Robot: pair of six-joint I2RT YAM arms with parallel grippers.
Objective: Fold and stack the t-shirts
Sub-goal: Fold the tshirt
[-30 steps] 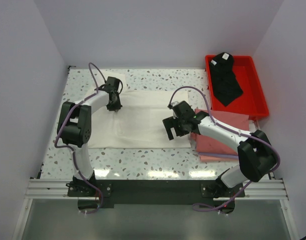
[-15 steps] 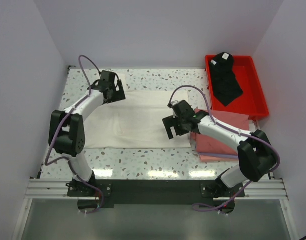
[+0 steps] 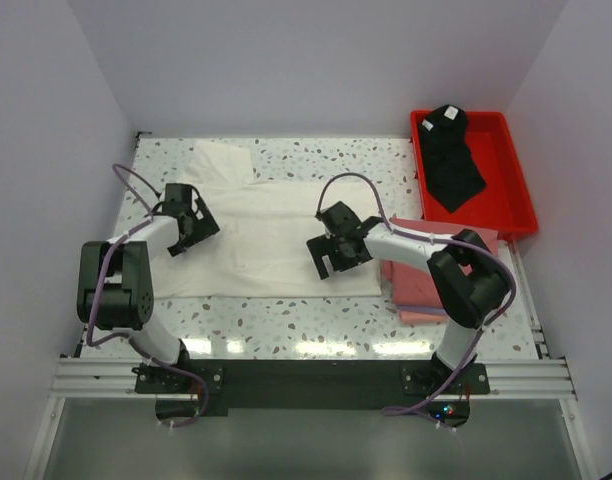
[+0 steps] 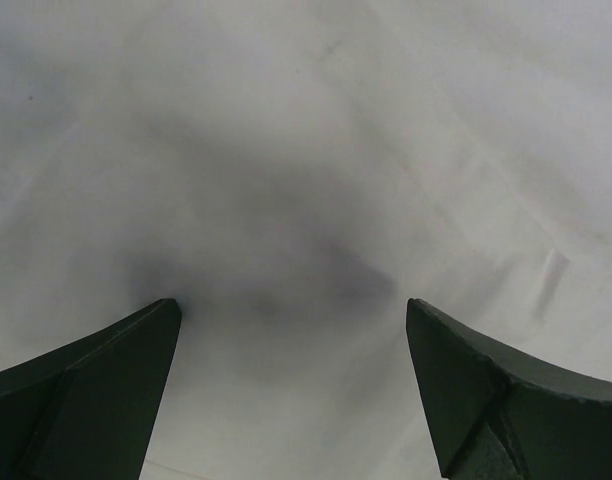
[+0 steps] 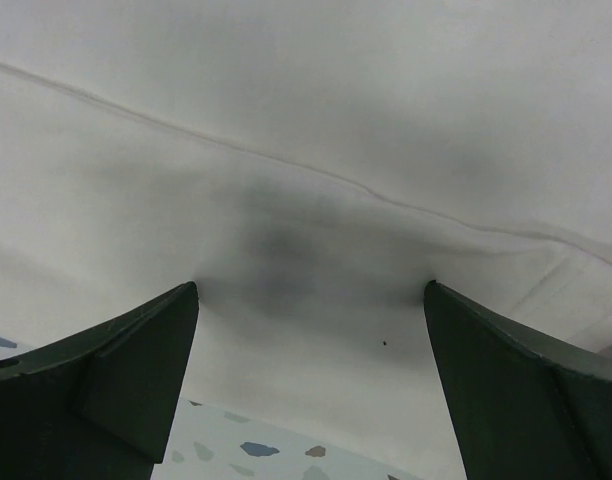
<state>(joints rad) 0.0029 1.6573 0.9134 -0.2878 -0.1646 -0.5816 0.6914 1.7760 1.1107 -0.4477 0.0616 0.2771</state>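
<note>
A white t-shirt [image 3: 271, 235] lies spread flat across the middle of the table, with one sleeve [image 3: 221, 160] reaching to the back left. My left gripper [image 3: 190, 230] hangs open just over its left part, and only white cloth [image 4: 306, 150] shows between the fingers [image 4: 106, 390]. My right gripper [image 3: 331, 262] is open low over the shirt's near right part [image 5: 306, 130], close to the hem, and holds nothing. Pink folded t-shirts [image 3: 436, 290] are stacked at the right under the right arm. A black t-shirt [image 3: 451, 165] lies in the tray.
The red plastic tray [image 3: 521, 190] stands at the back right corner. Speckled tabletop [image 3: 286, 320] runs along the near edge in front of the shirt, and a strip of it [image 5: 246, 450] shows below the hem. Walls close in on both sides.
The left gripper opened, let go of the white shirt and swung from its back edge toward the near left. The sleeve now lies out at the back left. The right gripper shifted slightly left.
</note>
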